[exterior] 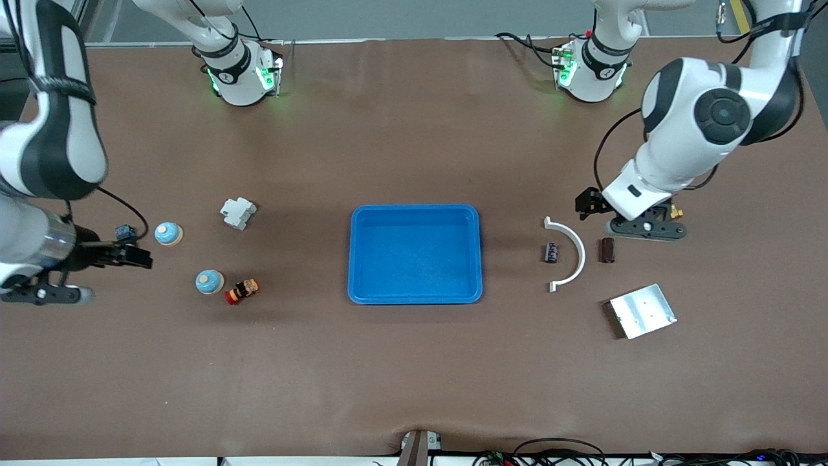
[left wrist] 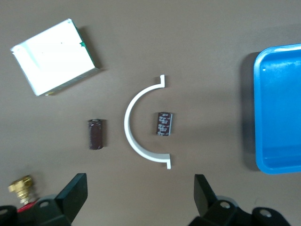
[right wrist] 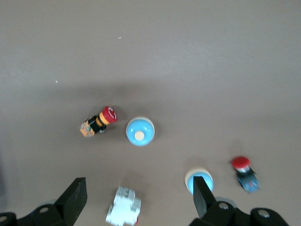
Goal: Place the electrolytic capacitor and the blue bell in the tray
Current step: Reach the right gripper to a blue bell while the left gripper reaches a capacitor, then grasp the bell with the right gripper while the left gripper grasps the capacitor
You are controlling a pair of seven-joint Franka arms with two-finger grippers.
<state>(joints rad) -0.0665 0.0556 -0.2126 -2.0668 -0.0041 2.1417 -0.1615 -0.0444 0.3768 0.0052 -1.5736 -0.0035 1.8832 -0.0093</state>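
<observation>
The bright-blue tray [exterior: 415,213] lies mid-table and is empty; its edge shows in the left wrist view [left wrist: 263,113]. A black printed capacitor [exterior: 550,252] [left wrist: 164,124] lies inside a white arc [exterior: 577,249] [left wrist: 129,127]. A dark brown capacitor [exterior: 607,250] [left wrist: 95,134] lies beside the arc. Two blue bells [exterior: 168,233] [exterior: 209,281] stand toward the right arm's end; they also show in the right wrist view [right wrist: 140,131] [right wrist: 195,179]. My left gripper [exterior: 645,228] [left wrist: 139,200] hangs open and empty above the table near the capacitors. My right gripper [exterior: 45,294] [right wrist: 136,202] hangs open and empty near the bells.
A silver metal plate [exterior: 642,310] [left wrist: 51,56] lies nearer the front camera than the capacitors. A brass fitting [exterior: 676,211] [left wrist: 21,185] lies by the left gripper. A white block [exterior: 238,212] [right wrist: 124,207], a red-capped orange button [exterior: 241,290] [right wrist: 98,121] and a small red-capped switch [exterior: 123,231] [right wrist: 244,173] lie around the bells.
</observation>
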